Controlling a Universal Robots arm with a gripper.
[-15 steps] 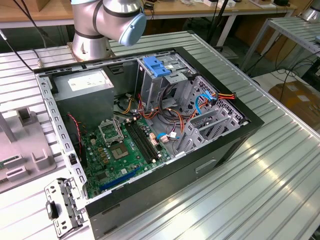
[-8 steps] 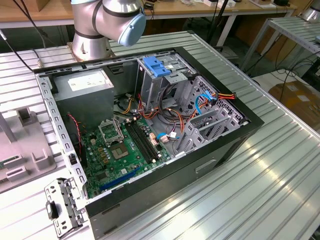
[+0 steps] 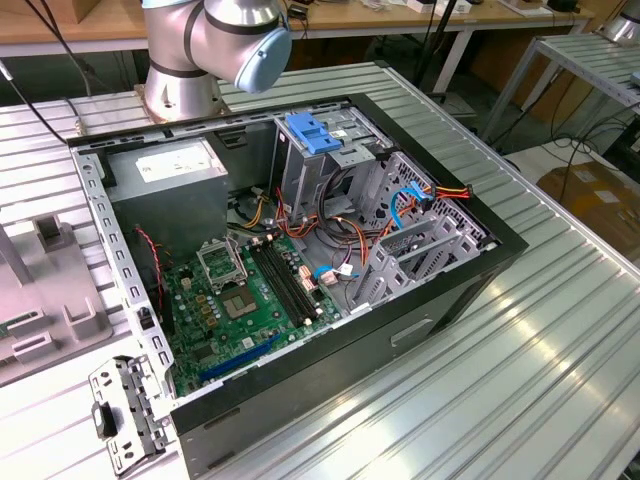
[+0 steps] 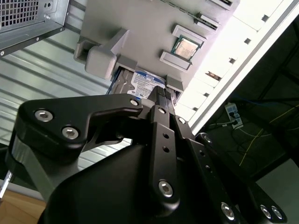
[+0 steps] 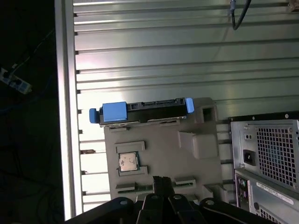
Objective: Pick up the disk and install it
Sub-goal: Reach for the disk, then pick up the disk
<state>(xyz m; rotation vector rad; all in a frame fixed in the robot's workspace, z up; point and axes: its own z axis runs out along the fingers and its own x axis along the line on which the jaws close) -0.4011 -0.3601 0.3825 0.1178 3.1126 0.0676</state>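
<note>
First wrist view: the disk (image 5: 154, 107) stands on edge in a slot of the grey holder (image 5: 163, 144), likely so its exposed edge is free to grasp. The gripper (image 5: 162, 180) hangs near it, clenched on nothing, beside the case (image 5: 266, 154).

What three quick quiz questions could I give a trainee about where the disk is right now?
1. True or false: the disk already sits inside the computer case.
2. What lies in the grey holder along with the disk? A) processor chip B) screwdriver C) fan
3. Fill in: the disk's plastic rails are coloured ___.
Key: 1 false; 2 A; 3 blue.
</note>
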